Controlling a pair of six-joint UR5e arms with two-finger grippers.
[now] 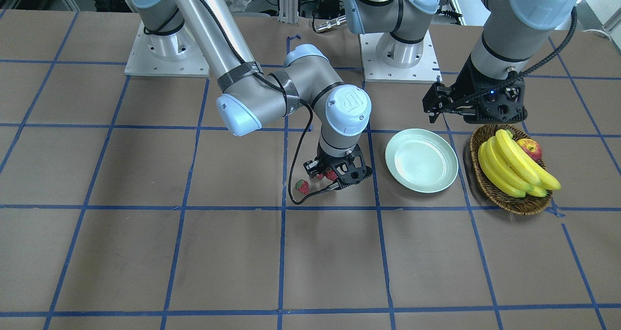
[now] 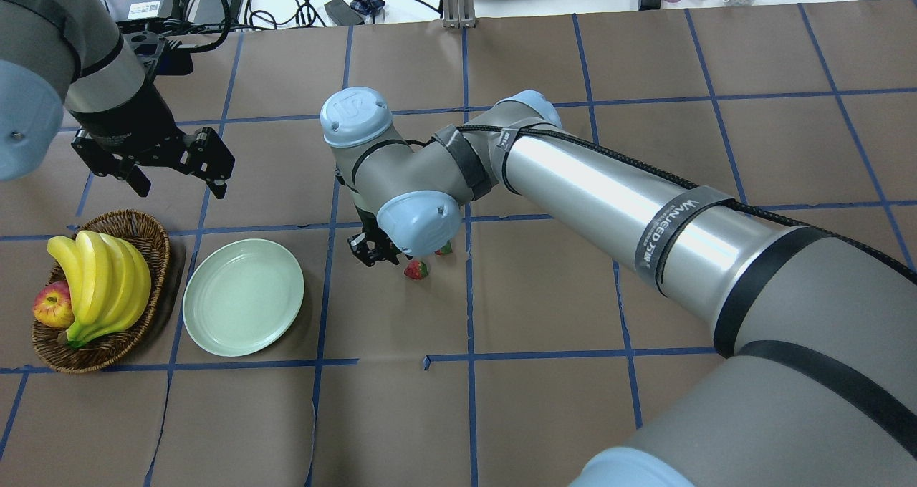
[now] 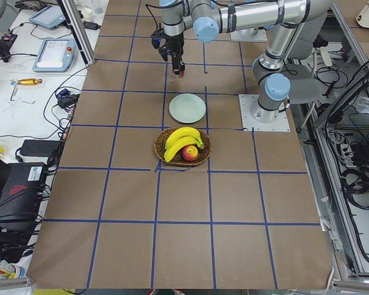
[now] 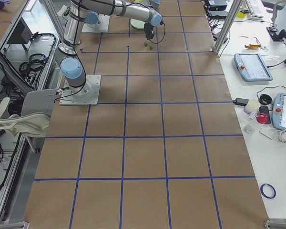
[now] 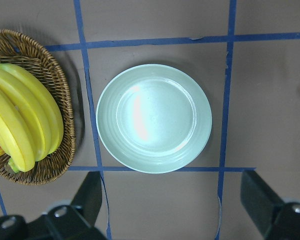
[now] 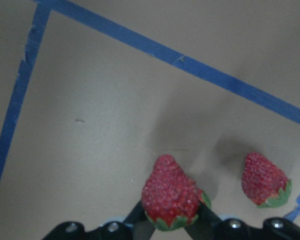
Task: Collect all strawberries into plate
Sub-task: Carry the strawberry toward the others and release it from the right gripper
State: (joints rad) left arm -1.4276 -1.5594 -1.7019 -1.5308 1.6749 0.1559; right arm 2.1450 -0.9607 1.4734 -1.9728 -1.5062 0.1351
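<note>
My right gripper [image 1: 326, 173] is shut on a red strawberry [image 6: 169, 192] with a green cap, low over the table and left of the plate in the front view. A second strawberry [image 1: 302, 187] lies loose on the table just beyond it. Only a sliver of the third strawberry [image 6: 205, 197] peeks out from behind the held one. The pale mint-green plate [image 1: 421, 160] has nothing on it. My left gripper [image 2: 179, 185] hangs open above and behind the plate [image 5: 154, 118], its fingers [image 5: 90, 195] wide apart and holding nothing.
A brown wicker basket [image 1: 509, 201] with bananas [image 1: 514, 167] and a red-yellow apple [image 1: 530, 148] stands right beside the plate. My right forearm slopes down from a high elbow to the table's middle.
</note>
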